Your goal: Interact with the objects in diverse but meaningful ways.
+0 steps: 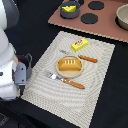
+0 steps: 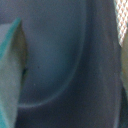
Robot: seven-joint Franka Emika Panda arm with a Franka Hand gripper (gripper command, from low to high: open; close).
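A golden-brown bread loaf lies on a round plate in the middle of a striped placemat. A yellow butter block lies on the mat behind it. A grey-blue pot on the stove board holds a yellow cheese wedge. A second pot stands at the exterior view's right edge. The tomato is out of view. My arm's hand hangs low at the mat's left edge. In the wrist view my gripper is open and empty, close over a blurred dark surface, with fingers at the sides.
A fork and a knife with orange handles lie on the mat beside the plate. The brown stove board carries black burners. The table is black.
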